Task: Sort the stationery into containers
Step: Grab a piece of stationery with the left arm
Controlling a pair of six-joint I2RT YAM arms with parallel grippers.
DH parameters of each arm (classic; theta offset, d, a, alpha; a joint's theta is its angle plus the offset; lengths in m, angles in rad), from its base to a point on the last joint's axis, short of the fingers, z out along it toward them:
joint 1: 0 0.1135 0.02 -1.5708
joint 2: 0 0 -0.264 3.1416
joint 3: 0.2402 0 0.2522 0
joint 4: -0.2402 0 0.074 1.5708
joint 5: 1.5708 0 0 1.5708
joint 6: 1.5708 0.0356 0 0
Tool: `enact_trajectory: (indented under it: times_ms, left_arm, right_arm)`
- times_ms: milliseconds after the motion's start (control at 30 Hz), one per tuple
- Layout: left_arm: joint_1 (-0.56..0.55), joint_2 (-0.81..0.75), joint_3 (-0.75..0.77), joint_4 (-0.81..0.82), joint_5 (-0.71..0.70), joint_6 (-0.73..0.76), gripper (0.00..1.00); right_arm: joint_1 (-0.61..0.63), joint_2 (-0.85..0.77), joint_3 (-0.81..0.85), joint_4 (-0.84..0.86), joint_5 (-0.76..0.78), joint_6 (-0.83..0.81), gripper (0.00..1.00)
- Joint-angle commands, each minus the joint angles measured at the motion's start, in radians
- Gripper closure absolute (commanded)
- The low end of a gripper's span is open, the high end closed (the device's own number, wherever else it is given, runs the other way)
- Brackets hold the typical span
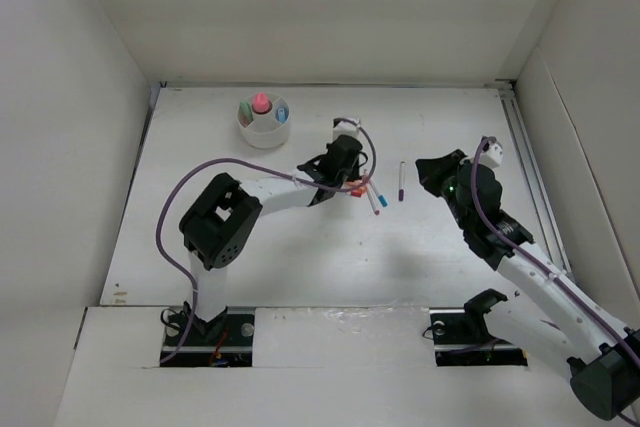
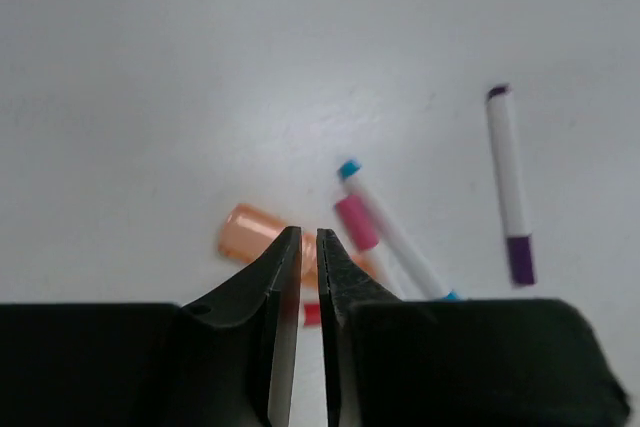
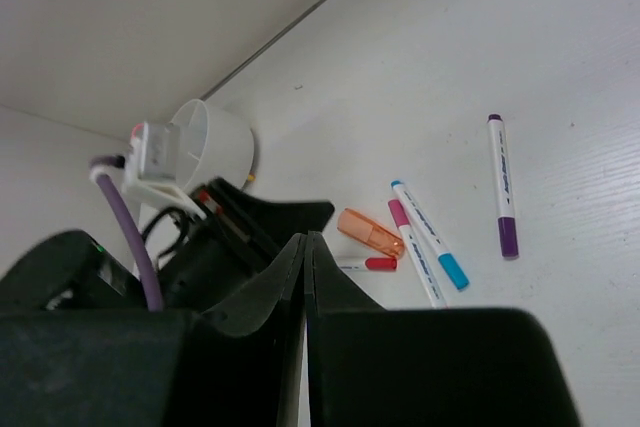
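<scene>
The round white divided cup [image 1: 264, 129] stands at the back left; it holds a pink-capped bottle [image 1: 261, 102] and small blue and green items. A cluster lies mid-table: an orange translucent piece [image 2: 250, 232], a pink-capped marker [image 2: 357, 222], a blue-capped marker [image 2: 395, 237] and a red-capped pen [image 3: 372, 264]. A purple marker [image 2: 508, 182] lies apart to their right. My left gripper [image 2: 309, 232] hovers just over the orange piece, jaws slightly open and empty. My right gripper [image 3: 304, 237] is shut and empty, right of the purple marker [image 1: 402, 181].
White walls enclose the table on the left, back and right. The left arm's wrist and purple cable [image 3: 125, 227] sit between my right gripper and the cup [image 3: 210, 142]. The right arm [image 1: 520, 247] stretches along the right side.
</scene>
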Motion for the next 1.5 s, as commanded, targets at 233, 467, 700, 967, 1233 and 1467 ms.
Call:
enact_trajectory:
  times_ms: [233,467,700,967,1233,1467]
  left_arm:
    - [0.021,-0.114,-0.240,0.027,0.055,-0.268,0.80]
    - [0.021,-0.105,-0.259,0.087,0.086,-0.287,0.75]
    - [0.021,-0.091,-0.237,0.109,0.086,-0.287,0.74]
    - [0.021,-0.025,-0.204,0.090,0.086,-0.287,0.68]
    - [0.021,0.049,-0.116,0.057,0.058,-0.287,0.65]
    - [0.021,0.112,-0.015,0.009,0.018,-0.276,0.65]
  right_arm:
    - [-0.006,0.004,0.023,0.044,-0.012,-0.006,0.64]
    - [-0.006,0.013,0.032,0.044,-0.036,-0.006,0.55]
    - [-0.006,0.033,0.032,0.044,-0.047,-0.006,0.55]
    - [-0.006,0.042,0.041,0.044,-0.056,-0.015,0.53]
    - [-0.006,0.061,0.051,0.044,-0.075,-0.015,0.52]
    - [-0.006,0.070,0.051,0.044,-0.095,-0.024,0.51]
